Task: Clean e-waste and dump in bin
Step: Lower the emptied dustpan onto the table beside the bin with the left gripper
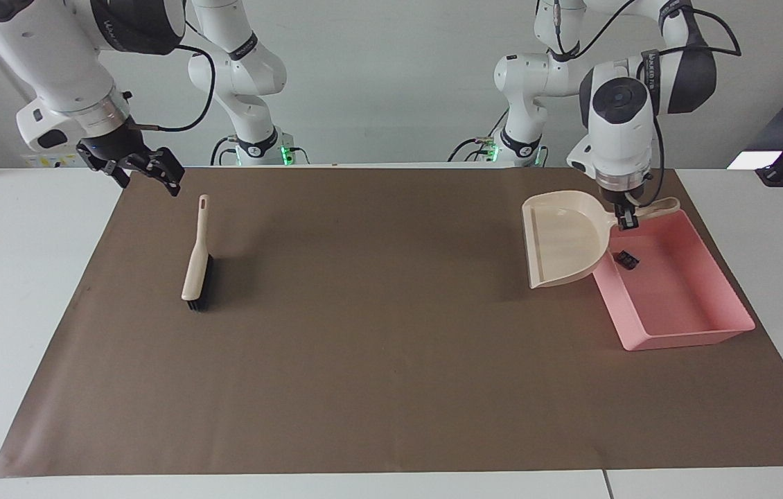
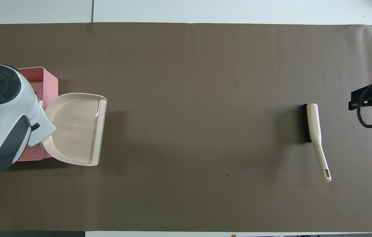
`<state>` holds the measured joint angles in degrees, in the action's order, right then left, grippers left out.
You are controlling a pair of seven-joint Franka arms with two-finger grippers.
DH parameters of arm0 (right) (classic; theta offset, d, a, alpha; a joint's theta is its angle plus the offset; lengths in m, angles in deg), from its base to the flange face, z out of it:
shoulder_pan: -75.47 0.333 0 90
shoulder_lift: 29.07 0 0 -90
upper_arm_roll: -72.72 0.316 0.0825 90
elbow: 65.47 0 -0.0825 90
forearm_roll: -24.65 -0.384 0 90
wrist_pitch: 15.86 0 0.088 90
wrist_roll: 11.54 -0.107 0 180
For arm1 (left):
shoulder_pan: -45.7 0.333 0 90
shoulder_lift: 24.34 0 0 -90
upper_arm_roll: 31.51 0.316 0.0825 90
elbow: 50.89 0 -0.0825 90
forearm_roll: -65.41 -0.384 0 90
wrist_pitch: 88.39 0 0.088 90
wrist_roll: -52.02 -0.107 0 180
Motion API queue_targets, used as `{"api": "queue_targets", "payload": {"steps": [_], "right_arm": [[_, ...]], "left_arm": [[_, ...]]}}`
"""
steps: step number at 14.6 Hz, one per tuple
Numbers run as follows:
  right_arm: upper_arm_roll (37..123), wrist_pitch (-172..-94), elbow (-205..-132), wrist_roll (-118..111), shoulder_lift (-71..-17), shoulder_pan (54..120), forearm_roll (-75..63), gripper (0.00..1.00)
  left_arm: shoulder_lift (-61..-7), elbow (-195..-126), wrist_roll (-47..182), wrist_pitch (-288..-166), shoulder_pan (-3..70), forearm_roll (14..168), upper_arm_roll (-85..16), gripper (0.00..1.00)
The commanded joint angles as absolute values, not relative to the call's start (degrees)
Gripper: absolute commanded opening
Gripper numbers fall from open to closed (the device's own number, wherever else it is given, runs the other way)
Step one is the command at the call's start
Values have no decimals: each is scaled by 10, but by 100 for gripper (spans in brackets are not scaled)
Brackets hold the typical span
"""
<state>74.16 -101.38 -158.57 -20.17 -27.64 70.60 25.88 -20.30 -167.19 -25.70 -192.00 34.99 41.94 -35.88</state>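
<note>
Left gripper (image 1: 626, 220) is clamped on the beige dustpan's (image 1: 561, 239) handle, held over the pink bin's (image 1: 682, 305) edge and the brown mat (image 1: 391, 360); a small black e-waste block (image 1: 626, 260) lies inside the bin; right gripper (image 1: 144, 168), fingers spread, hangs empty above the mat's edge near the brush (image 1: 196, 267), which lies on the mat.

Pink bin (image 1: 682, 305), small black block (image 1: 626, 260) inside, beige dustpan (image 1: 561, 239), cream brush (image 1: 195, 260) with black bristles, brown mat (image 1: 391, 360), white table (image 1: 17, 277).
</note>
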Motion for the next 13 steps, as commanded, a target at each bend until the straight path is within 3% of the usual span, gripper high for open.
{"api": "queue_targets", "payload": {"steps": [1, 4, 13], "right_arm": [[747, -1009, -1587, -201, -266, 705, 257, 100], [747, -1000, -1585, -202, -266, 704, 256, 100], [725, -995, -1583, -198, -265, 748, 263, 100]], "left_arm": [[-204, -1716, -241, -1988, 310, 453, -350, 0], [-222, -1751, -210, -2044, 293, 453, -350, 0], [-282, -1762, -204, -2135, 298, 473, -350, 0]]}}
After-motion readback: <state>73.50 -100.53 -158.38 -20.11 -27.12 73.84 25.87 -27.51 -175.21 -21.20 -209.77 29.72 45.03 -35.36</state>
